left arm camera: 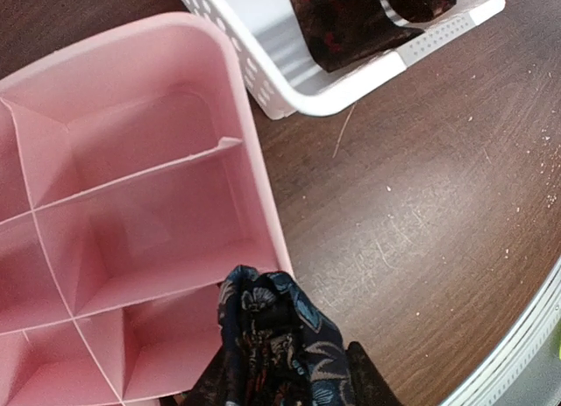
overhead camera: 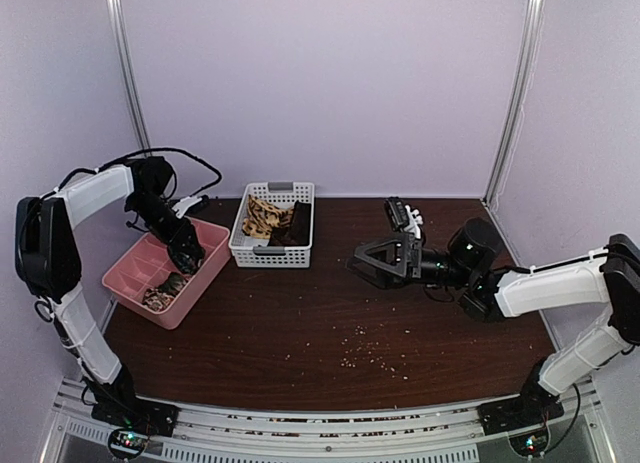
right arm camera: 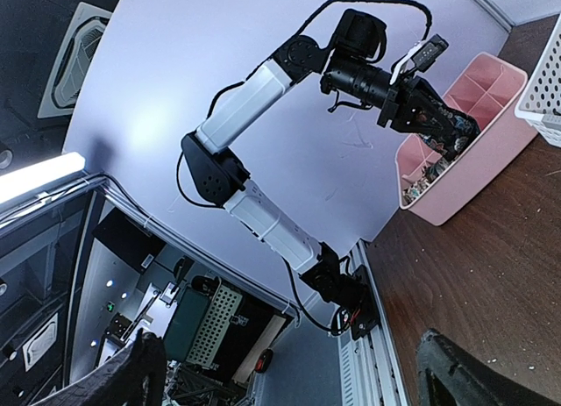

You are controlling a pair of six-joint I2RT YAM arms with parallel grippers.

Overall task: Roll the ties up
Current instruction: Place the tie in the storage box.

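My left gripper (overhead camera: 186, 251) is shut on a rolled dark floral tie (left arm camera: 276, 336) and holds it over the near right compartment of the pink tray (left arm camera: 131, 90). In the left wrist view the tie hides most of that gripper (left arm camera: 282, 384). A rolled patterned tie (overhead camera: 164, 289) lies in a near compartment of the tray (overhead camera: 128, 283). A tan patterned tie (overhead camera: 262, 217) and a dark brown tie (overhead camera: 297, 226) lie in the white basket (overhead camera: 270, 251). My right gripper (overhead camera: 372, 264) is open and empty above the table's middle right; its fingers (right arm camera: 131, 371) spread wide.
The white basket (left arm camera: 351, 77) stands just right of the pink tray, with a dark tie (left arm camera: 351, 20) in it. Small crumbs (overhead camera: 370, 353) are scattered on the brown table near the front. Purple walls close the back and sides.
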